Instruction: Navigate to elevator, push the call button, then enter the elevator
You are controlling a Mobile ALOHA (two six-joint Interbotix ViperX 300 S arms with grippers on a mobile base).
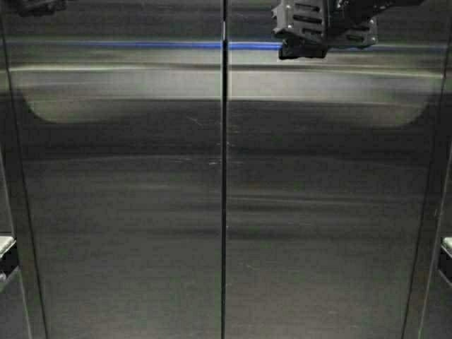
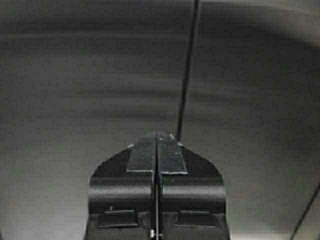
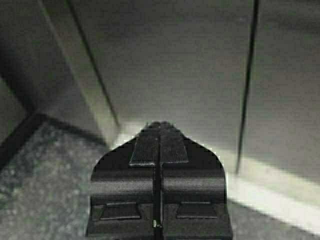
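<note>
Left gripper [image 2: 156, 142] pressed shut, pads flat together with nothing between them, nose aimed at brushed steel; ahead of and slightly to one side of the tips, the dark centre seam [image 2: 186, 75] of the elevator [image 1: 141, 212], whose doors fill the high view and meet tight at the middle, no gap showing. Further right, right gripper [image 3: 159, 131] likewise closed on nothing, tips pointing down at the foot of a door panel, with the seam off to one side of the tips, a steel frame post [image 3: 80, 75] off to the other, and speckled floor [image 3: 45, 190] beneath. Call button nowhere in sight, neither ahead of either pair of tips nor elsewhere across the high view. By the look of things: base parked square on the shut doors, both arms idle, so the waiting stage between a call and entry, though whether the button has been pushed cannot be told. Next move: hold until the doors part, then drive straight forward along the seam line, arms kept tucked clear of both door edges.
</note>
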